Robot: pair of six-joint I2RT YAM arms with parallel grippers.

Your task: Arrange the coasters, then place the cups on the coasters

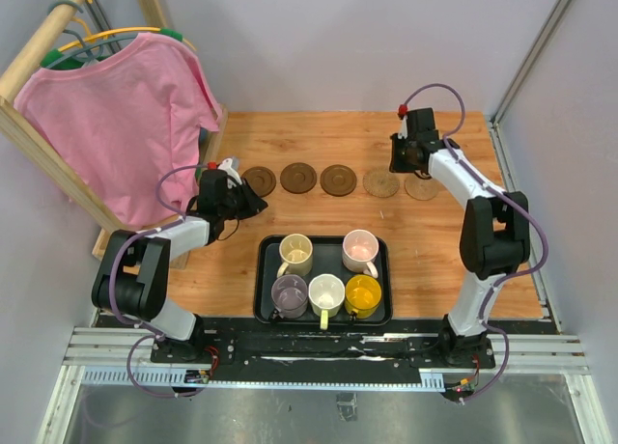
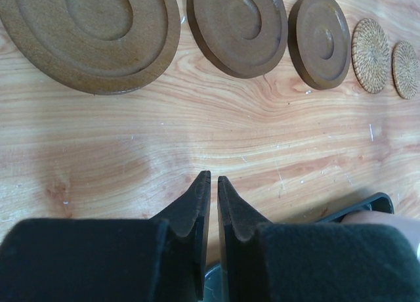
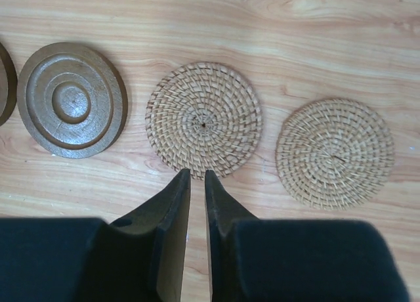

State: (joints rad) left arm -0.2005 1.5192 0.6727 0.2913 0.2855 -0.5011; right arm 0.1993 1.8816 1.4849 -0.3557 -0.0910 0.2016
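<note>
Five coasters lie in a row across the table: three dark brown ones (image 1: 259,180), (image 1: 298,178), (image 1: 338,180) and two tan woven ones (image 1: 380,182), (image 1: 421,186). Five cups stand in the black tray (image 1: 261,280): cream (image 1: 295,252), pale pink (image 1: 360,249), grey-lilac (image 1: 289,293), white (image 1: 326,293) and amber (image 1: 363,294). My left gripper (image 2: 214,178) hangs over bare wood just short of the leftmost brown coaster (image 2: 92,33), its jaws a narrow slit apart and empty. My right gripper (image 3: 197,172) sits at the near edge of a woven coaster (image 3: 203,118), also a slit apart and empty.
A wooden rack with a pink shirt (image 1: 126,116) stands at the back left, close to the left arm. The tray's corner (image 2: 367,203) shows at the right in the left wrist view. A second woven coaster (image 3: 335,151) and a brown one (image 3: 71,100) flank the right gripper.
</note>
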